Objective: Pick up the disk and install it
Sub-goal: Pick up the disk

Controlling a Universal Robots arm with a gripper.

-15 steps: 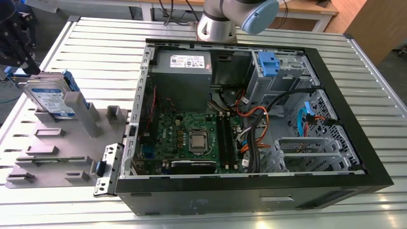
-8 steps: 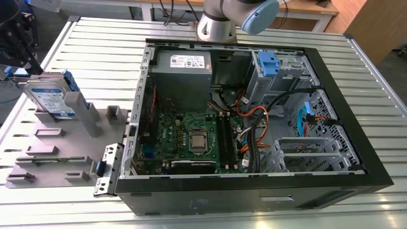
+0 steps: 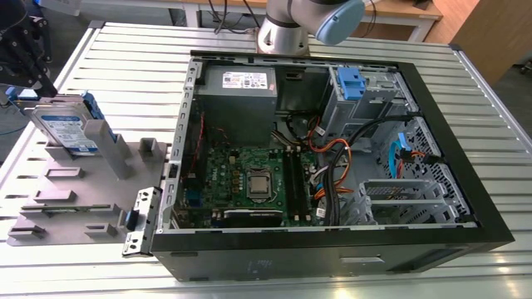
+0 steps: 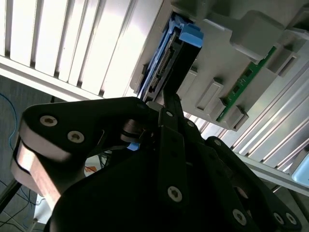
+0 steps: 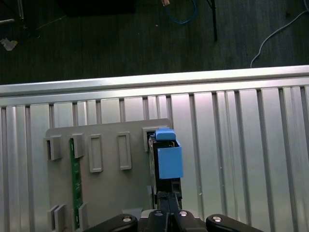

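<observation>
One disk (image 5: pixel 169 162) stands in a gray holder (image 5: pixel 108 193), green board (image 5: pixel 75 183) beside, closed fingers (image 4: pixel 171 113) at its end

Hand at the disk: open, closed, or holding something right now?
Hand: at the disk on the grey holder; open or closed cannot be told.

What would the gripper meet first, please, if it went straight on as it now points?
The disk, standing on edge in the gray holder. The gripper points at its near edge and may already touch it; depth is unclear.
</observation>
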